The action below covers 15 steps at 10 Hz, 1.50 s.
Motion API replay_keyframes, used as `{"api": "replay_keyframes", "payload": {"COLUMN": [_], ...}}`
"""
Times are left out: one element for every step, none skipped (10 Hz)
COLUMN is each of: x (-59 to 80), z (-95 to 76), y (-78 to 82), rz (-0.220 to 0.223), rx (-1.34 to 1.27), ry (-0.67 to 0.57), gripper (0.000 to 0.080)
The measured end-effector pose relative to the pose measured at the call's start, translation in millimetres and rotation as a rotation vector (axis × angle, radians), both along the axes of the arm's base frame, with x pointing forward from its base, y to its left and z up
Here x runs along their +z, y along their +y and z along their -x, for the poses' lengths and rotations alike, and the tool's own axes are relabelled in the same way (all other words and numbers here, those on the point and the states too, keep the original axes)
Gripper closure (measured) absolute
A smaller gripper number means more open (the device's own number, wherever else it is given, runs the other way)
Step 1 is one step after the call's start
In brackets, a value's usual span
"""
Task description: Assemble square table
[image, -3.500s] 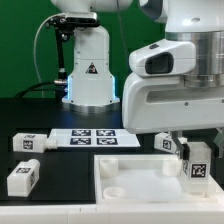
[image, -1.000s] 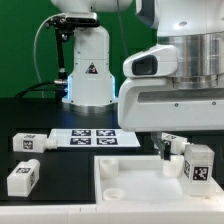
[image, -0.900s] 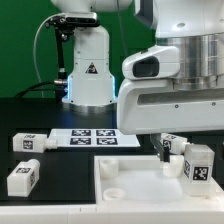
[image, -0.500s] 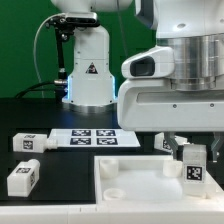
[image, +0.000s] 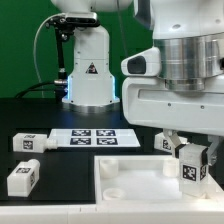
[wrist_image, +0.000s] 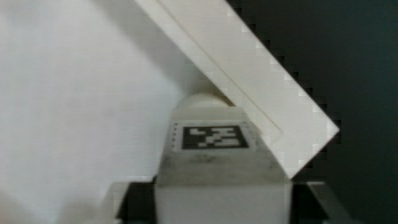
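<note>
The white square tabletop (image: 135,172) lies flat at the front of the exterior view, with a round socket (image: 114,190) near its front left corner. My gripper (image: 191,160) is shut on a white block leg (image: 190,168) with a square tag and holds it upright over the tabletop's right side. In the wrist view the same leg (wrist_image: 217,150) sits between the dark fingers (wrist_image: 134,203), above the tabletop (wrist_image: 71,90) and near its raised edge (wrist_image: 249,70). Two more tagged legs (image: 30,143) (image: 22,178) lie on the dark table at the left. Another leg (image: 167,143) shows behind the gripper.
The marker board (image: 95,137) lies behind the tabletop. The big white robot base (image: 86,70) with a warning triangle stands at the back. The arm's bulky wrist (image: 175,85) fills the upper right of the exterior view.
The gripper with the leg has shifted a little toward the exterior view's left and turned about its axis; the leg's tag now faces the camera less squarely. The loose legs have not moved.
</note>
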State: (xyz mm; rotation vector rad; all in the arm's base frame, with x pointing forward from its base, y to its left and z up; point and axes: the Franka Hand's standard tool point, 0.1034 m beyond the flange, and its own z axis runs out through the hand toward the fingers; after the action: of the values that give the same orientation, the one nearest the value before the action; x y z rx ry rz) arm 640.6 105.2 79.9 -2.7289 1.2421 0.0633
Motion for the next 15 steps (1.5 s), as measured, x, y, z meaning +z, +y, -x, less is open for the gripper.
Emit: {"api": "replay_keyframes", "payload": {"x": [0.1,-0.4,-1.2,-2.2,-2.4,-2.4,-2.1,1.0,3.7,4.2,3.8,3.3,3.2,2.1,-1.0], "z": [-0.3,-0.2,-0.4,-0.4,-0.4,-0.4,0.0,-1.2,-3.8,-3.2,-2.1,-2.6,-2.7,-2.8,-4.2], "y": [-0.7,-1.2,-1.3,1.4,2.2,2.0,1.7,1.6,4.7,9.3,13.2,10.4,9.4,7.8,5.6], "rz": [-0.020,-0.040,-0.050,-0.060,-0.060,-0.060,-0.055,-0.045,-0.038,-0.029,-0.026,-0.023,-0.022,0.003,0.055], "rx": [-0.123,-0.285,-0.390,-0.556,-0.623,-0.627,-0.548,-0.389,-0.226,-0.121,-0.037,0.032,0.095,0.256,0.519], "ry": [0.017,0.043,0.059,0.078,0.088,0.089,0.080,0.065,0.032,0.014,-0.002,-0.013,-0.024,-0.045,-0.080], "gripper": [0.0515,0.0515,0.0515,0.0515,0.0515,0.0515,0.0515,0.0318,0.0200,0.0200,0.0164,0.0154,0.0154,0.0151,0.0151]}}
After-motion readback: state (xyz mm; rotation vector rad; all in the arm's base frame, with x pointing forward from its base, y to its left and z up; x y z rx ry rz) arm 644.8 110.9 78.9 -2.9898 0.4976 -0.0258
